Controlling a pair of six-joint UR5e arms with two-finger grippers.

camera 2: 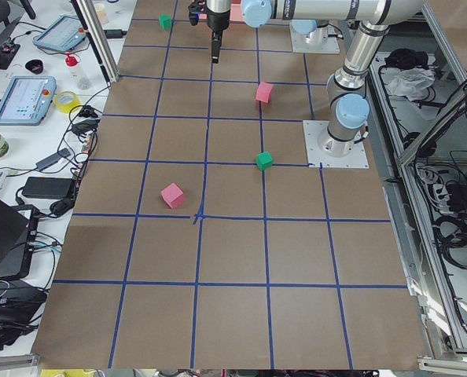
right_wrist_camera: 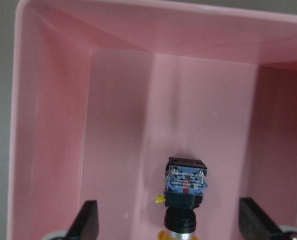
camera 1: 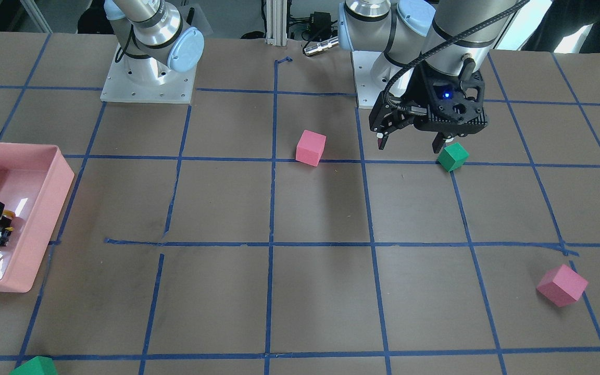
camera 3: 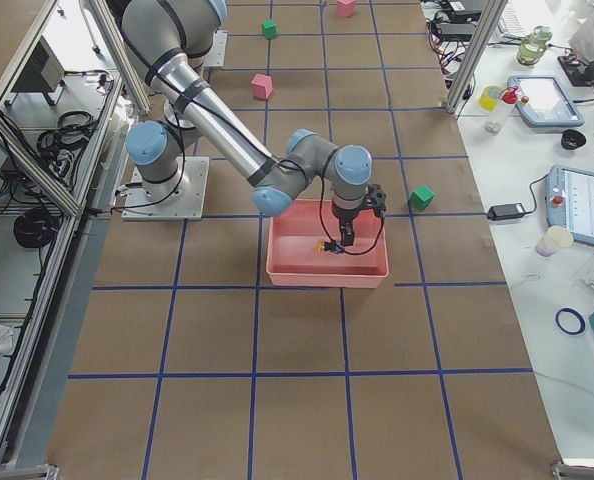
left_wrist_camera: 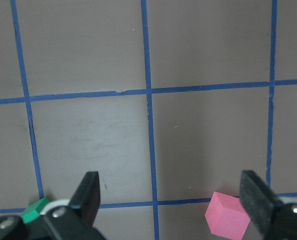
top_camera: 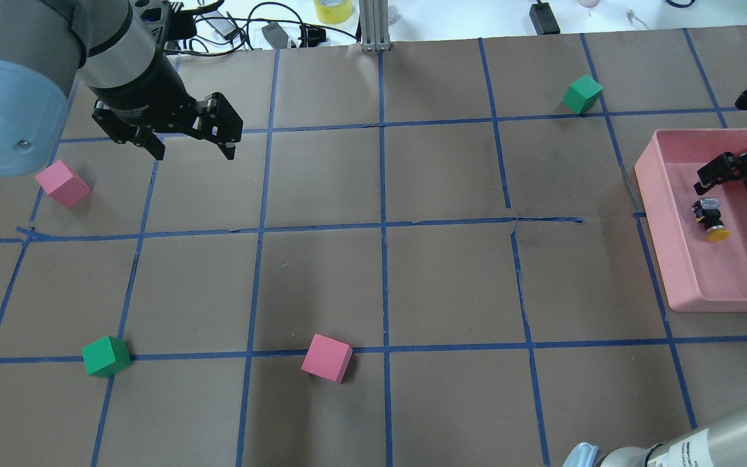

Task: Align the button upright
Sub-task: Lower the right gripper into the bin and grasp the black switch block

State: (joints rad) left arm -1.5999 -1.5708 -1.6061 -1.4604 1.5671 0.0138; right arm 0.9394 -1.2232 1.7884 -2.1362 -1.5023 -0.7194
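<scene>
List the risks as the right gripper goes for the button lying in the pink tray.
1. The button lies on its side under the right gripper, whose jaws stand open. A pinch on its round neck may roll it or squirt it away.
2. One finger looks close to a wall of the pink tray and might strike it on the way down.

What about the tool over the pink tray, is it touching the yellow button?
Apart. In the right wrist view the right tool is open, and bare pink tray floor shows between each finger and the button.
</scene>
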